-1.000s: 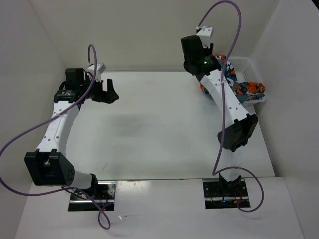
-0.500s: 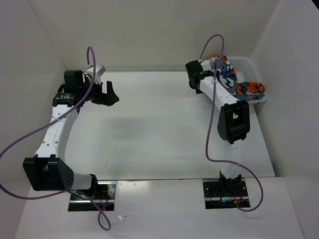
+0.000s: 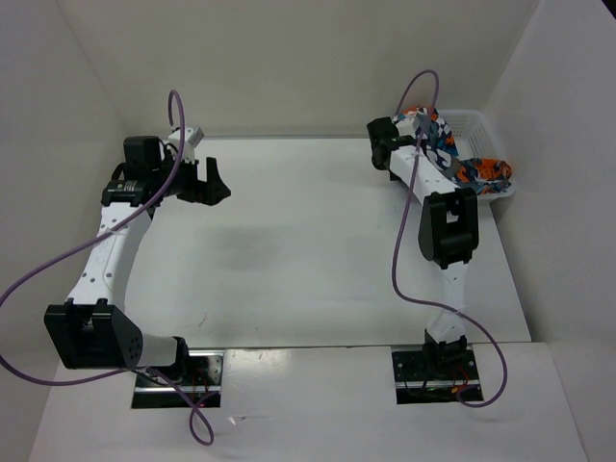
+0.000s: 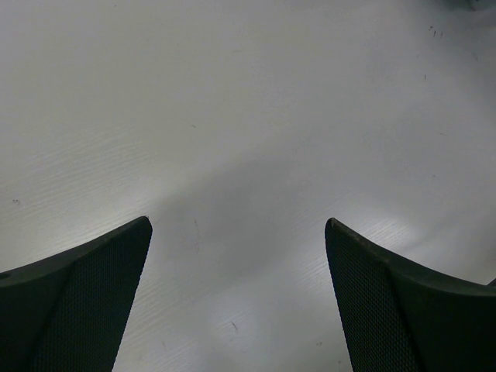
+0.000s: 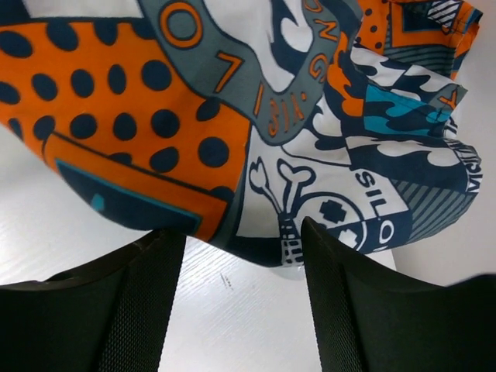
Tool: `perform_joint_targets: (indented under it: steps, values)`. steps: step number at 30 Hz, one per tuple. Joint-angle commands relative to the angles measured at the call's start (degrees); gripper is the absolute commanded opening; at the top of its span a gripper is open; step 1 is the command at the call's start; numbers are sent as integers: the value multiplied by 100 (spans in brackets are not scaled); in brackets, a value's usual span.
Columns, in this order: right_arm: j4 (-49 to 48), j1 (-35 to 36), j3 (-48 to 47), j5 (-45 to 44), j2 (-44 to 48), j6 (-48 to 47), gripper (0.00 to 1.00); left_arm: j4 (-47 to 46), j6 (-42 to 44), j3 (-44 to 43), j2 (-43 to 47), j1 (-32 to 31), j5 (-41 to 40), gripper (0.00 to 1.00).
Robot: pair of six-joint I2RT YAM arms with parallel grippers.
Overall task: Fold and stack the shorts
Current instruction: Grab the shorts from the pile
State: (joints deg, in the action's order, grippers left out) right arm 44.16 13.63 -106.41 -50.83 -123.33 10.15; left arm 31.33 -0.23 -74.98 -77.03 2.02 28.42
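The shorts, printed in orange, blue, teal and white, lie heaped in the white mesh basket at the back right, and some fabric hangs over its near rim. My right gripper is at the basket's left side. In the right wrist view it is open, low over the table, with the hanging hem of the shorts just beyond the fingertips. My left gripper is open and empty over bare table at the back left, as the left wrist view also shows.
White walls close in the table on the left, back and right. The basket stands in the back right corner against the wall. Purple cables loop from both arms. The arm bases are at the near edge.
My right arm has dropped down and reached toward the basket, bringing its gripper to the shorts at the basket's left side. My left arm has barely moved.
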Motion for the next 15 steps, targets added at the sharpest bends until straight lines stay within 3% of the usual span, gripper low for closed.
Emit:
perform_joint_targets:
  steps: [1, 4, 12, 15]
  values:
    - [-206, -105, -310, -217, -77, 75, 64, -145, 23, -8, 136, -18, 163, 99]
    - [-206, -106, -380, -217, -130, 75, 55, -145, 23, -8, 136, -18, 163, 99]
    - [-57, -106, -565, -60, 247, 338, 2, -198, 23, -8, 136, -18, 163, 99]
    - [101, -53, -898, 177, 528, 338, 0, -250, 23, -8, 136, -18, 216, 99]
